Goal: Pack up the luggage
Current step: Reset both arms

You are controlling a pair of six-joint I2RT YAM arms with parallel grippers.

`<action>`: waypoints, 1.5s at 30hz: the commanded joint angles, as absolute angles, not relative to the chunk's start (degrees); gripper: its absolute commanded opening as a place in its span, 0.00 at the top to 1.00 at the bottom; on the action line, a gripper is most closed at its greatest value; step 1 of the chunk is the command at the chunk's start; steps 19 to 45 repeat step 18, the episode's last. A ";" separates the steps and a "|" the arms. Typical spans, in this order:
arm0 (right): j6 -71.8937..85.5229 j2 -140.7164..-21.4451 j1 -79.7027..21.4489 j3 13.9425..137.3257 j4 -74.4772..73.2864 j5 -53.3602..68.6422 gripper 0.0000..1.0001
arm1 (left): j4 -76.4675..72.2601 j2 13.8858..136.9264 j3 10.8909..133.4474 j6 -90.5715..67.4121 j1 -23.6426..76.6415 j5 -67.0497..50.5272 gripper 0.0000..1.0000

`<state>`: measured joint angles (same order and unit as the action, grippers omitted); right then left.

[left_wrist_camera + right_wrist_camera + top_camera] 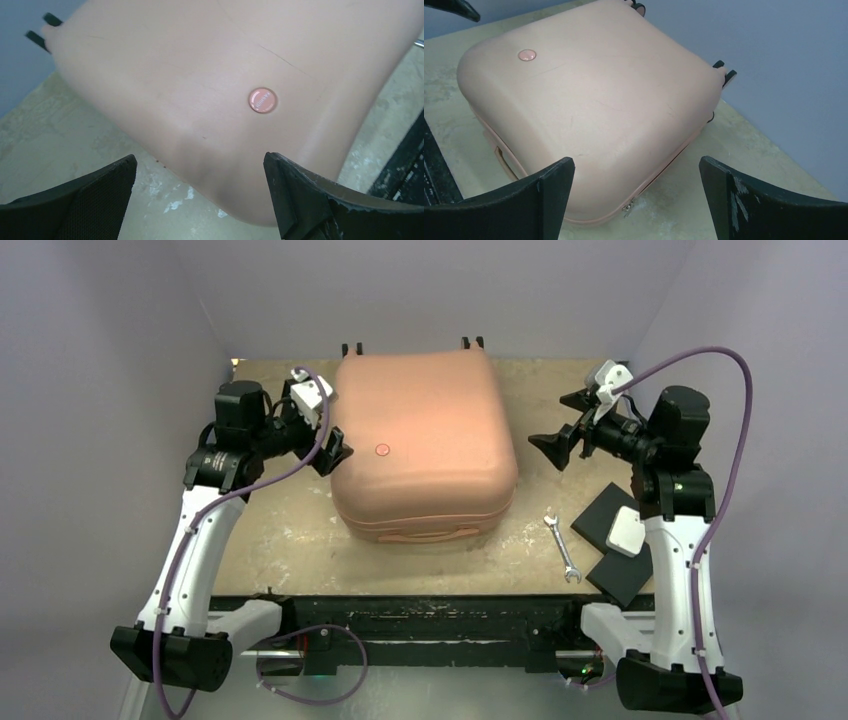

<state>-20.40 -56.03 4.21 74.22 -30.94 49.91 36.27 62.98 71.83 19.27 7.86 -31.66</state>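
The closed salmon-pink hard-shell suitcase (425,435) is lying flat on the surface (280,530), just to the right of the left gripper (200,159), which is hovering released wide and nearer. The right gripper (636,161), likewise released, is facing it from well apart. Its long axis is running away from both, dark wheels (352,348) pointing far.

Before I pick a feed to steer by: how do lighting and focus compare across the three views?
Top external: even overhead light, the luggage and wrench clear, mild sheen on the lid. Left wrist: shell fills the frame, the round badge lettering is soft, a shadow sits near the left fingers. Right wrist: luggage looks pale and washed out, right fingers dark in front.
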 commanded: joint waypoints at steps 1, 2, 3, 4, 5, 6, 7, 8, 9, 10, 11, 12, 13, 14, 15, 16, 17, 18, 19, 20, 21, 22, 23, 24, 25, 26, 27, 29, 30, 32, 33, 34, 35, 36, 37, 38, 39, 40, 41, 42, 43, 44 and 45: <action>-23.48 -56.13 4.31 74.09 -33.26 50.94 0.01 | 43.25 64.61 72.44 27.82 7.38 -42.10 0.01; -25.59 -56.09 4.31 73.84 -34.33 53.11 0.01 | 43.28 64.75 71.85 28.39 7.38 -42.90 0.01; -26.87 -56.08 4.28 73.50 -34.96 54.75 0.01 | 42.88 64.85 71.14 28.36 7.38 -43.51 0.01; -27.50 -56.12 4.30 73.34 -35.32 56.08 0.01 | 42.11 64.94 70.49 27.95 7.38 -43.84 0.01; -27.96 -56.20 4.31 73.35 -35.75 57.10 0.01 | 41.13 65.07 69.95 27.33 7.38 -43.85 0.01; -28.41 -56.35 4.31 73.57 -36.20 57.55 0.01 | 40.12 64.99 69.50 26.44 7.38 -43.47 0.01; -28.64 -56.73 4.31 73.93 -36.55 57.87 0.01 | 39.34 64.81 69.18 25.75 7.31 -43.22 0.01; -28.72 -57.04 4.31 74.14 -36.59 58.25 0.01 | 39.03 64.78 68.87 25.41 7.23 -43.12 0.01; -28.72 -57.30 4.31 74.25 -36.46 58.35 0.01 | 38.76 64.71 68.58 25.06 7.17 -43.22 0.01; -28.69 -57.52 4.31 74.12 -36.25 58.40 0.01 | 38.54 64.61 68.23 25.00 7.00 -43.43 0.01; -28.73 -57.71 4.31 74.02 -36.15 58.60 0.01 | 38.35 64.60 67.94 24.92 6.88 -43.50 0.01; -28.70 -57.82 4.31 73.93 -36.10 58.69 0.01 | 38.12 64.64 67.81 24.62 6.75 -43.34 0.01; -28.71 -57.87 4.31 73.80 -36.19 58.71 0.01 | 38.21 64.68 67.77 24.69 6.58 -43.75 0.01; -28.90 -57.77 4.31 73.68 -36.27 58.71 0.01 | 38.51 64.82 67.76 24.92 6.45 -44.36 0.01; -29.04 -57.75 4.31 73.51 -36.36 58.71 0.01 | 38.64 65.02 67.88 24.82 6.43 -44.99 0.01; -29.25 -57.72 4.31 73.29 -36.38 58.82 0.01 | 38.48 65.18 67.89 24.41 6.44 -45.46 0.01; -29.52 -57.68 4.31 73.11 -36.32 59.03 0.01 | 38.24 65.29 67.90 24.13 6.34 -45.93 0.01; -29.79 -57.72 4.31 72.91 -36.40 59.46 0.01 | 38.10 65.32 67.79 24.11 6.25 -46.35 0.01; -29.79 -57.72 4.31 72.91 -36.40 59.46 0.01 | 38.10 65.32 67.79 24.11 6.25 -46.35 0.01; -29.79 -57.72 4.31 72.91 -36.40 59.46 0.01 | 38.10 65.32 67.79 24.11 6.25 -46.35 0.01; -29.79 -57.72 4.31 72.91 -36.40 59.46 0.01 | 38.10 65.32 67.79 24.11 6.25 -46.35 0.01; -29.79 -57.72 4.31 72.91 -36.40 59.46 0.01 | 38.10 65.32 67.79 24.11 6.25 -46.35 0.01; -29.79 -57.72 4.31 72.91 -36.40 59.46 0.01 | 38.10 65.32 67.79 24.11 6.25 -46.35 0.01; -29.79 -57.72 4.31 72.91 -36.40 59.46 0.01 | 38.10 65.32 67.79 24.11 6.25 -46.35 0.01; -29.79 -57.72 4.31 72.91 -36.40 59.46 0.01 | 38.10 65.32 67.79 24.11 6.25 -46.35 0.01; -29.79 -57.72 4.31 72.91 -36.40 59.46 0.01 | 38.10 65.32 67.79 24.11 6.25 -46.35 0.01; -29.79 -57.72 4.31 72.91 -36.40 59.46 0.01 | 38.10 65.32 67.79 24.11 6.25 -46.35 0.01; -29.79 -57.72 4.31 72.91 -36.40 59.46 0.01 | 38.10 65.32 67.79 24.11 6.25 -46.35 0.01; -29.79 -57.72 4.31 72.91 -36.40 59.46 0.01 | 38.10 65.32 67.79 24.11 6.25 -46.35 0.01; -29.79 -57.72 4.31 72.91 -36.40 59.46 0.01 | 38.10 65.32 67.79 24.11 6.25 -46.35 0.01; -29.79 -57.72 4.31 72.91 -36.40 59.46 0.01 | 38.10 65.32 67.79 24.11 6.25 -46.35 0.01; -29.79 -57.72 4.31 72.91 -36.40 59.46 0.01 | 38.10 65.32 67.79 24.11 6.25 -46.35 0.01; -29.79 -57.72 4.31 72.91 -36.40 59.46 0.01 | 38.10 65.32 67.79 24.11 6.25 -46.35 0.01; -29.79 -57.72 4.31 72.91 -36.40 59.46 0.01 | 38.10 65.32 67.79 24.11 6.25 -46.35 0.01; -29.79 -57.72 4.31 72.91 -36.40 59.46 0.01 | 38.10 65.32 67.79 24.11 6.25 -46.35 0.01; -29.79 -57.72 4.31 72.91 -36.40 59.46 0.01 | 38.10 65.32 67.79 24.11 6.25 -46.35 0.01; -29.79 -57.72 4.31 72.91 -36.40 59.46 0.01 | 38.10 65.32 67.79 24.11 6.25 -46.35 0.01; -29.79 -57.72 4.31 72.91 -36.40 59.46 0.01 | 38.10 65.32 67.79 24.11 6.25 -46.35 0.01; -29.79 -57.72 4.31 72.91 -36.40 59.46 0.01 | 38.10 65.32 67.79 24.11 6.25 -46.35 0.01; -29.79 -57.72 4.31 72.91 -36.40 59.46 0.01 | 38.10 65.32 67.79 24.11 6.25 -46.35 0.01; -29.79 -57.72 4.31 72.91 -36.40 59.46 0.01 | 38.10 65.32 67.79 24.11 6.25 -46.35 0.01; -29.79 -57.72 4.31 72.91 -36.40 59.46 0.01 | 38.10 65.32 67.79 24.11 6.25 -46.35 0.01; -29.79 -57.72 4.31 72.91 -36.40 59.46 0.01 | 38.10 65.32 67.79 24.11 6.25 -46.35 0.01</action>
